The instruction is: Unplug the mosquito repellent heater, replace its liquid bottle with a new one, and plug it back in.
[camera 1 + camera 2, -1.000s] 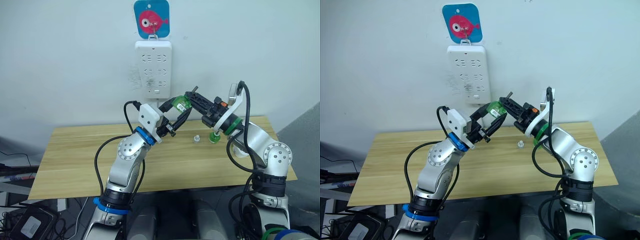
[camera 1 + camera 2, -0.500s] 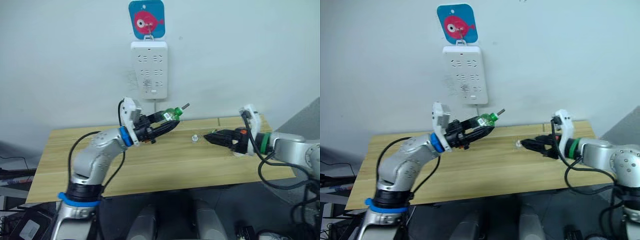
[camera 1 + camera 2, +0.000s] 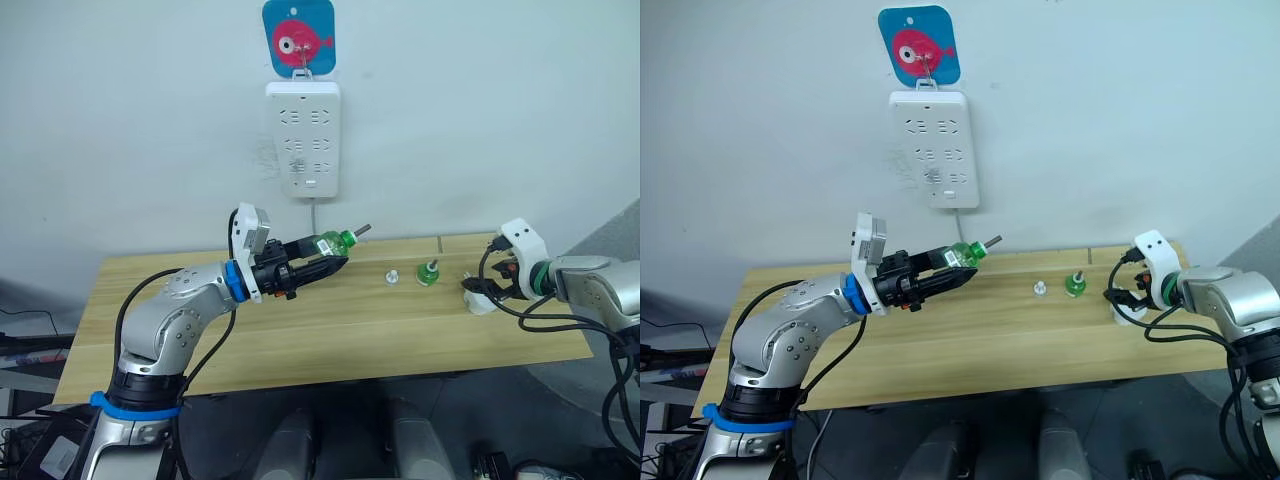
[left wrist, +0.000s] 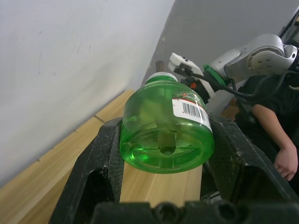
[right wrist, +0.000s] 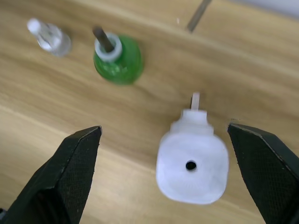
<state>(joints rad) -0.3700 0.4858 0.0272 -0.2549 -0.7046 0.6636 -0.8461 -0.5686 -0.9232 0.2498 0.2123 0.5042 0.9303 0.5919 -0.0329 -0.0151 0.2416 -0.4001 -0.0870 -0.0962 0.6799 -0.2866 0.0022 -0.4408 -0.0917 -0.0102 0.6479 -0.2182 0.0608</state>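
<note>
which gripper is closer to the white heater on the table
Right. The right gripper hangs open straddling the heater. The left gripper is across the table, shut on the green bottle.

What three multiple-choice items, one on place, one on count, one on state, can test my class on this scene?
1. Where is the mosquito repellent heater?
A. On the table
B. In the power strip
C. In the left gripper

2. How many green bottles?
A. One
B. Two
C. Three

3. The right gripper is:
A. Shut on the heater
B. Shut on a cap
C. Open

Answers: 1 A, it lies on the wood. 2 B, one held bottle, one standing bottle. 3 C, jaws spread either side of the heater.
</note>
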